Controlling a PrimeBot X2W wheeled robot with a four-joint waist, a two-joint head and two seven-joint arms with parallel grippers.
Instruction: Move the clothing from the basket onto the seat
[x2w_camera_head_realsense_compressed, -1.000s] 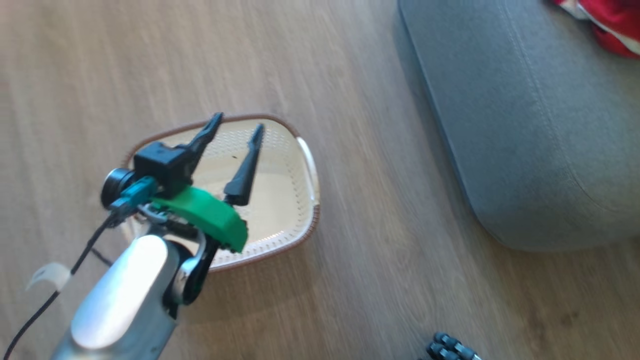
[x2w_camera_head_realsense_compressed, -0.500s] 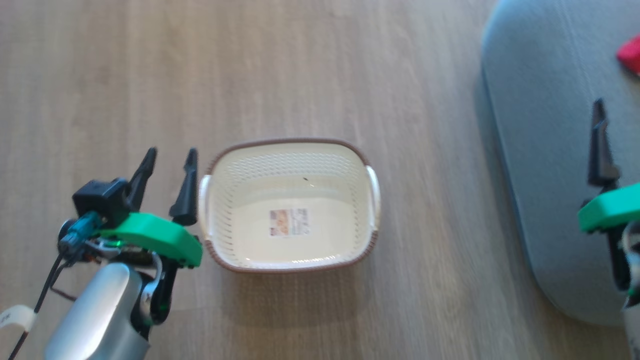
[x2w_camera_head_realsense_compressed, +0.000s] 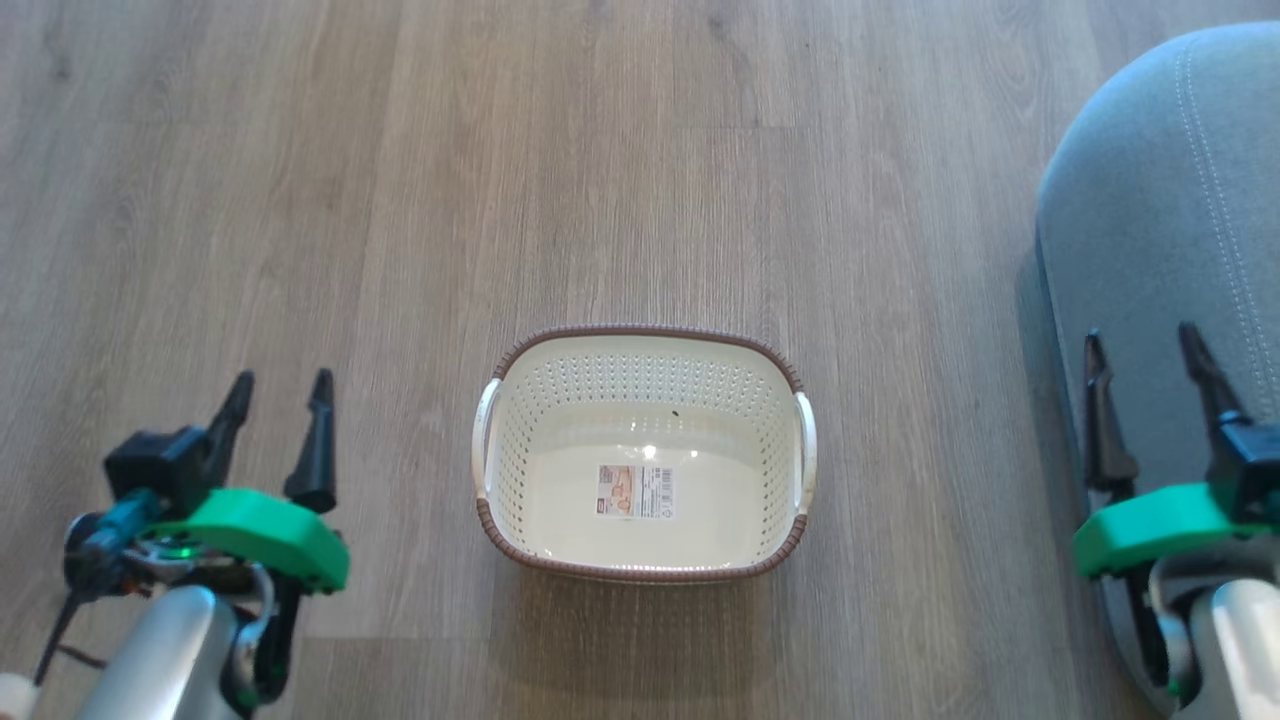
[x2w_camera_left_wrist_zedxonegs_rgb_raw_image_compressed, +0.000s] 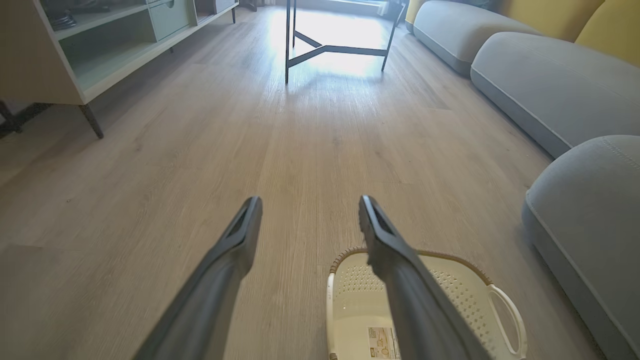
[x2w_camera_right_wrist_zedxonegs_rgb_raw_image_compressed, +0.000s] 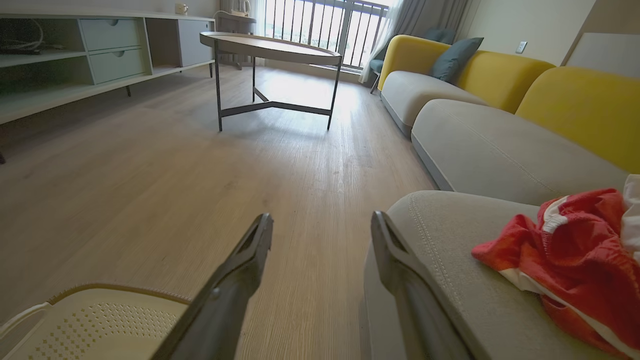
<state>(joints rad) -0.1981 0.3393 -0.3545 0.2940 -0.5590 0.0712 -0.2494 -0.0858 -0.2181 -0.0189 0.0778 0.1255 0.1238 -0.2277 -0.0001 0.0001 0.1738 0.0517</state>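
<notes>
Cream perforated oval basket with a brown woven-look rim sits on wood-plank floor, open floor all round. A grey upholstered seat, rounded and stitched, lies well apart on its right. Crumpled red-and-white clothing rests on its top, back from the rounded corner. The left gripper over floor beside the basket and the right gripper over the seat's edge are both released, fingers spread. A round metal-legged table stands far ahead.

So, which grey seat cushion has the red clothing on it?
The nearest cushion, by the right gripper; the red clothing rests on its top, the others lie farther off.
</notes>
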